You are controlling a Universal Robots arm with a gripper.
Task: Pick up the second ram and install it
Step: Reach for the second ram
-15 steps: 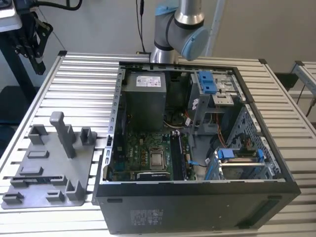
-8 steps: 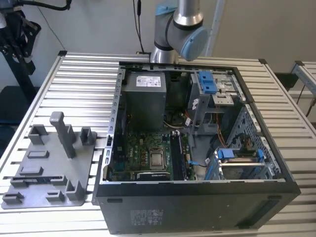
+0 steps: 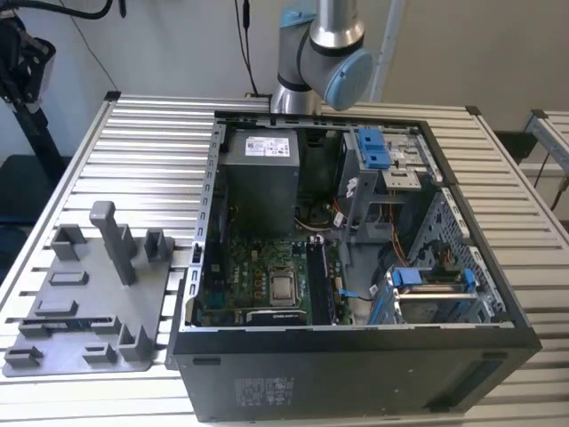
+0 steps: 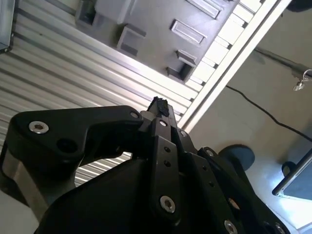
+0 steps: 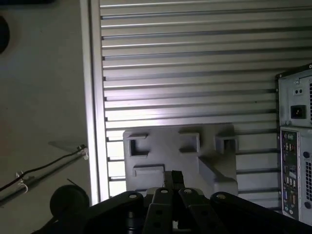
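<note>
In both wrist views my gripper [image 5: 174, 176] [image 4: 160, 106] hangs high above the table with its black fingers drawn together and nothing showing between them. Below it lies the grey holder tray [image 5: 165, 146] [image 4: 161, 29] with its upright posts and shallow recesses; the gripper body hides part of it. In the exterior view the tray [image 3: 80, 294] sits on the slatted table, on that view's left of the open computer case [image 3: 356, 374]. The second ram is hidden: I cannot pick it out on the tray or in the gripper. Long dark slots [image 3: 320, 280] run beside the processor on the motherboard.
The arm's base joint [image 3: 324, 44] stands behind the case. Inside the case are a grey power supply [image 3: 260, 178] and blue drive brackets [image 3: 373, 147]. The case's rear panel [image 5: 295, 161] borders the tray. A cable [image 5: 44, 168] lies on the floor past the table edge.
</note>
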